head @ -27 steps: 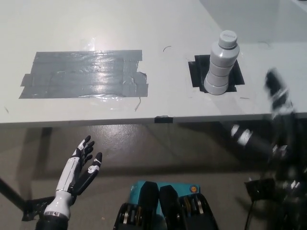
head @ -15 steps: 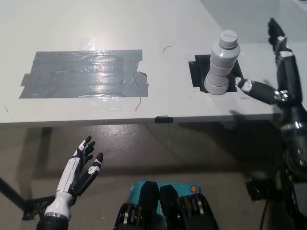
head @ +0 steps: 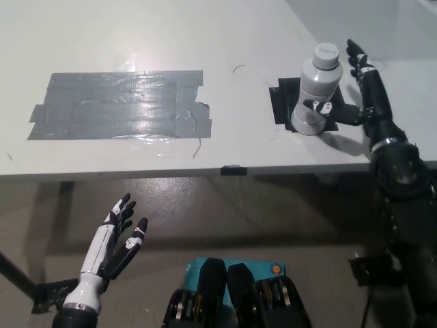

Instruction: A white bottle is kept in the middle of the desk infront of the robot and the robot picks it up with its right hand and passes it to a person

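White bottle point(head: 315, 90) upright on black tape patch point(head: 281, 102), desk point(head: 136, 34) at 2 o'clock. Right hand point(head: 360, 96) at bottle's 3 o'clock, spread, thumb tip at lower body, not gripping: pre-grasp wrap. Left hand point(head: 113, 242) rests spread, 7 o'clock, below desk edge.

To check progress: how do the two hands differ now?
The right hand is black and reaches over the desk beside the white bottle; the left hand is white and rests below the desk edge, near nothing. Both have their fingers apart.
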Robot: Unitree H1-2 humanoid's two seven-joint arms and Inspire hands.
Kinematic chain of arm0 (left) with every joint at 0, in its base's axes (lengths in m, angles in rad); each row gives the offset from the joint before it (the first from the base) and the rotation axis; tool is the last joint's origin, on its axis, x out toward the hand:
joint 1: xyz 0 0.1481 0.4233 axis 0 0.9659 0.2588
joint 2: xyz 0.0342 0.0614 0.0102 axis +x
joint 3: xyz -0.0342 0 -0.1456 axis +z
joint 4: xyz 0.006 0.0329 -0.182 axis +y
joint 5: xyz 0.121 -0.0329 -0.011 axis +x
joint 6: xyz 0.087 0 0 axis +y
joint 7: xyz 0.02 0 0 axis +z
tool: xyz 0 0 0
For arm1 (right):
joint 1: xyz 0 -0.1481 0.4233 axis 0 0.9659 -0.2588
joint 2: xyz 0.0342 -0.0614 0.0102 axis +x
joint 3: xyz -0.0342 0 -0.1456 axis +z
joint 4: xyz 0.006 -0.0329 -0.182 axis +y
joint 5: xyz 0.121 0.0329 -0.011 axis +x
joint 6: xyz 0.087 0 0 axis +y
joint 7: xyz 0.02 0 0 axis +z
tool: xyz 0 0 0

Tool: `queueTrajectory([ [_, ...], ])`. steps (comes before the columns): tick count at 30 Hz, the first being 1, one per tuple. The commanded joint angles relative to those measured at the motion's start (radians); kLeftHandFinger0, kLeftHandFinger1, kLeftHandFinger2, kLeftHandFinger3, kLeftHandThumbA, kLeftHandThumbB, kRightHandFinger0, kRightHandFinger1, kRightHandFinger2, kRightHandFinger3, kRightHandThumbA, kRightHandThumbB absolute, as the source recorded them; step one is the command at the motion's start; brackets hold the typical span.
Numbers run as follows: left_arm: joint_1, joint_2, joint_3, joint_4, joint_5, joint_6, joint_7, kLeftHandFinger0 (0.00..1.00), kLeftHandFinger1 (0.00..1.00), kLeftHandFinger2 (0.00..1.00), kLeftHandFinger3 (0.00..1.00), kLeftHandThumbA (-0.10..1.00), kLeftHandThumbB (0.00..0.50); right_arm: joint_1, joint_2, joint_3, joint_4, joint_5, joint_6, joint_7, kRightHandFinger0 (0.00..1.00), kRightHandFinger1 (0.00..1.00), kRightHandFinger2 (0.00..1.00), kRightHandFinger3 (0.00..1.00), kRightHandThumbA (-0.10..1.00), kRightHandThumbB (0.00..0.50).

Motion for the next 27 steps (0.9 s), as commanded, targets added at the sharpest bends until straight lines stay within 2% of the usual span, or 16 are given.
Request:
queueTrajectory([
  [1, -0.011, 0.009, 0.002, -0.022, 0.006, -0.041, 0.010, 1.00, 1.00, 1.00, 1.00, 0.64, 0.049, -0.108, 0.009, -0.008, 0.105, 0.035, -0.076, -0.014, 1.00, 1.00, 1.00, 1.00, 1.00, 0.463],
  [4, -0.010, 0.006, 0.002, -0.023, 0.004, -0.038, 0.010, 1.00, 1.00, 1.00, 1.00, 0.63, 0.052, -0.142, 0.015, 0.000, 0.180, 0.029, -0.068, -0.014, 1.00, 1.00, 1.00, 1.00, 1.00, 0.499],
  [11, -0.005, 0.004, 0.003, -0.030, -0.004, -0.037, 0.005, 1.00, 1.00, 1.00, 1.00, 0.61, 0.043, -0.232, 0.027, -0.002, 0.369, 0.057, -0.082, 0.017, 1.00, 1.00, 1.00, 1.00, 1.00, 0.500],
  [15, -0.011, 0.005, 0.001, -0.024, 0.003, -0.046, 0.009, 1.00, 1.00, 1.00, 1.00, 0.60, 0.036, -0.316, 0.031, -0.098, 0.519, 0.181, -0.065, 0.138, 1.00, 1.00, 1.00, 1.00, 0.87, 0.495],
  [16, -0.007, 0.002, -0.002, -0.025, 0.005, -0.046, 0.009, 1.00, 1.00, 1.00, 1.00, 0.61, 0.050, -0.321, 0.030, -0.121, 0.539, 0.198, -0.073, 0.155, 1.00, 1.00, 1.00, 1.00, 0.80, 0.466],
  [17, -0.007, 0.002, -0.002, -0.028, 0.006, -0.041, 0.009, 1.00, 1.00, 1.00, 1.00, 0.62, 0.057, -0.327, 0.033, -0.146, 0.553, 0.216, -0.074, 0.147, 1.00, 1.00, 1.00, 1.00, 0.63, 0.459],
  [18, -0.008, 0.002, -0.003, -0.030, 0.007, -0.038, 0.008, 1.00, 1.00, 1.00, 1.00, 0.62, 0.051, -0.331, 0.036, -0.156, 0.560, 0.219, -0.092, 0.125, 1.00, 1.00, 1.00, 1.00, 0.50, 0.406],
  [19, -0.017, 0.006, -0.003, -0.031, 0.004, -0.036, 0.002, 1.00, 1.00, 1.00, 1.00, 0.61, 0.042, -0.336, 0.042, -0.161, 0.563, 0.206, -0.153, 0.070, 0.85, 0.67, 0.66, 0.86, 0.29, 0.366],
  [20, -0.025, 0.009, -0.002, -0.030, 0.002, -0.036, 0.001, 1.00, 1.00, 1.00, 1.00, 0.61, 0.040, -0.343, 0.043, -0.165, 0.569, 0.203, -0.170, 0.059, 0.55, 0.45, 0.52, 0.68, 0.23, 0.389],
  [21, -0.027, 0.009, -0.001, -0.031, 0.004, -0.032, 0.002, 1.00, 1.00, 1.00, 1.00, 0.61, 0.041, -0.346, 0.045, -0.167, 0.570, 0.200, -0.179, 0.050, 0.32, 0.29, 0.37, 0.49, 0.15, 0.367],
  [22, -0.028, 0.010, 0.000, -0.034, 0.006, -0.026, 0.005, 1.00, 1.00, 1.00, 1.00, 0.61, 0.034, -0.348, 0.051, -0.156, 0.563, 0.181, -0.195, 0.011, 0.10, 0.11, 0.18, 0.24, 0.03, 0.295],
  [23, -0.029, 0.012, 0.001, -0.035, 0.008, -0.029, 0.006, 1.00, 1.00, 1.00, 1.00, 0.61, 0.032, -0.346, 0.059, -0.131, 0.549, 0.145, -0.221, -0.046, 0.02, 0.09, 0.22, 0.21, -0.07, 0.274],
  [24, -0.028, 0.012, 0.001, -0.035, 0.008, -0.030, 0.005, 1.00, 1.00, 1.00, 1.00, 0.61, 0.030, -0.343, 0.062, -0.124, 0.542, 0.137, -0.234, -0.061, 0.00, 0.17, 0.43, 0.34, -0.10, 0.244],
  [25, -0.025, 0.010, 0.002, -0.036, 0.004, -0.029, 0.005, 1.00, 1.00, 1.00, 1.00, 0.62, 0.041, -0.336, 0.068, -0.112, 0.524, 0.125, -0.254, -0.083, 0.00, 0.21, 0.51, 0.43, -0.10, 0.198],
  [26, -0.022, 0.010, 0.001, -0.036, 0.004, -0.030, 0.004, 1.00, 1.00, 1.00, 1.00, 0.62, 0.037, -0.331, 0.070, -0.108, 0.513, 0.124, -0.263, -0.087, 0.00, 0.30, 0.66, 0.63, -0.10, 0.159],
  [27, -0.018, 0.011, -0.001, -0.037, 0.005, -0.032, 0.002, 1.00, 1.00, 1.00, 1.00, 0.62, 0.030, -0.321, 0.072, -0.108, 0.496, 0.127, -0.266, -0.086, 0.00, 0.34, 0.72, 0.70, -0.10, 0.139],
])
